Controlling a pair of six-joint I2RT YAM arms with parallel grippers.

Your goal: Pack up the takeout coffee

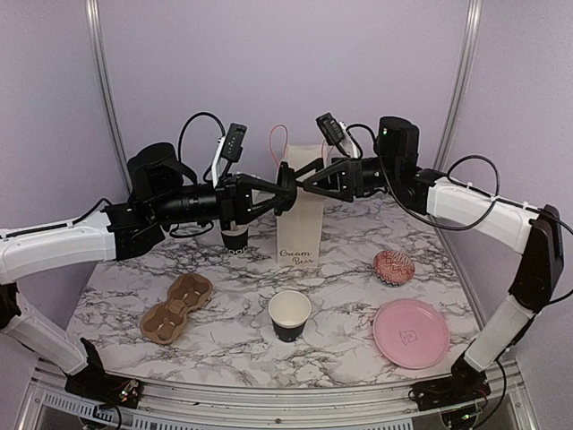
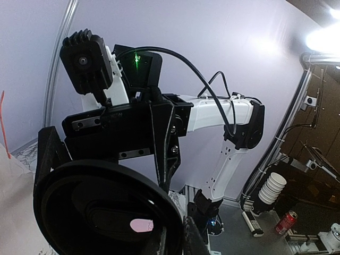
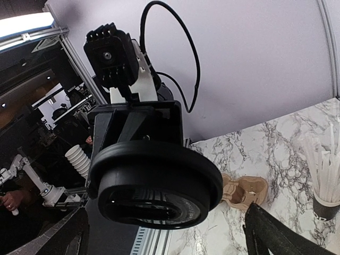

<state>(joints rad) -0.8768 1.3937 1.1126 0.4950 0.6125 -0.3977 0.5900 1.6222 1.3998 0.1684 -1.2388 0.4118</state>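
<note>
Above the bench [image 1: 224, 340], in the top external view, the left gripper [image 1: 279, 195] and the right gripper [image 1: 306, 186] meet tip to tip in front of the upper part of the white paper bag [image 1: 299, 228]. The black lid [image 1: 289, 185] sits edge-on between them. The cup [image 1: 290, 315] stands upright and uncovered on the bench, in front of the bag and well apart from the lid. A straw cup [image 1: 235, 237] stands just under the left forearm. The cardboard tray [image 1: 176, 307] lies to the front left.

Left wrist view: the lid [image 2: 101, 212] fills the lower left of the frame. The left jaws appear clamped on its rim. The right gripper faces it from behind.

Right wrist view: the right jaws are spread wide, with one finger [image 3: 56, 234] at each lower corner. Contact with the lid [image 3: 154, 180] cannot be confirmed.

Hazards:
1. If the left jaws release before the right jaws have closed, the lid will probably drop onto the bench.
2. The hold is on a thin rim. An off-centre squeeze from the right jaws could pivot the lid or spring it out.
3. The bag looks tall and light. Either arm descending could strike its top edge and tip it.
4. A sideways sweep of the left forearm could knock over the straw cup.
</note>
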